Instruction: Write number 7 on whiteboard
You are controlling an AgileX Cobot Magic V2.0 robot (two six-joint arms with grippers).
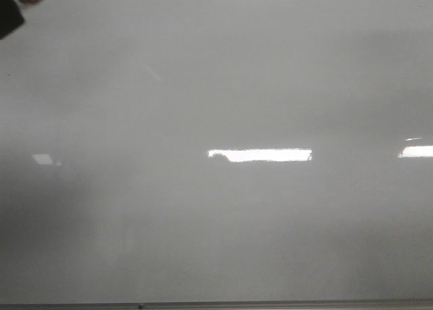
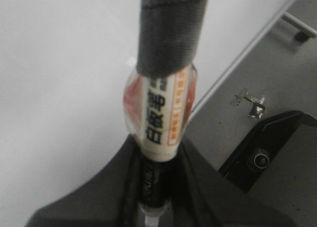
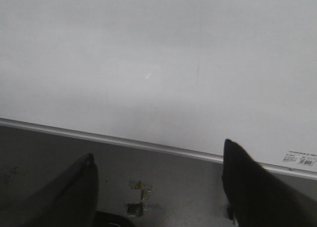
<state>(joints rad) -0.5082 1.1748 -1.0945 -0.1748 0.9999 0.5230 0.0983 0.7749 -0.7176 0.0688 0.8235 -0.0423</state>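
Glossy grey-white fills the front view: the whiteboard [image 1: 223, 86] lies blank, crossed only by bright glare patches, with its thin metal frame [image 1: 270, 304] along the near edge. No number 7 shows on it in any view, so the writing is not yet done. The left end effector [image 2: 153, 207] is clamped around a marker [image 2: 161, 118], a labelled barrel with grey tape wound round its far end; the tip itself is out of view. In the front view that arm only peeks in at the upper left corner [image 1: 13, 9], off the writing area. The right end effector [image 3: 158, 187] hangs with its fingers [image 3: 247, 187] apart and nothing between them, over the dark bench [image 3: 49, 152] just beside the board's frame.

To do this step well, I judge the left arm should bring the marker inward to open board, away from the glare, touch down lightly and squarely, then draw a short top stroke before the long slant. The grip looks firm, but pressing hard could make the barrel slip.
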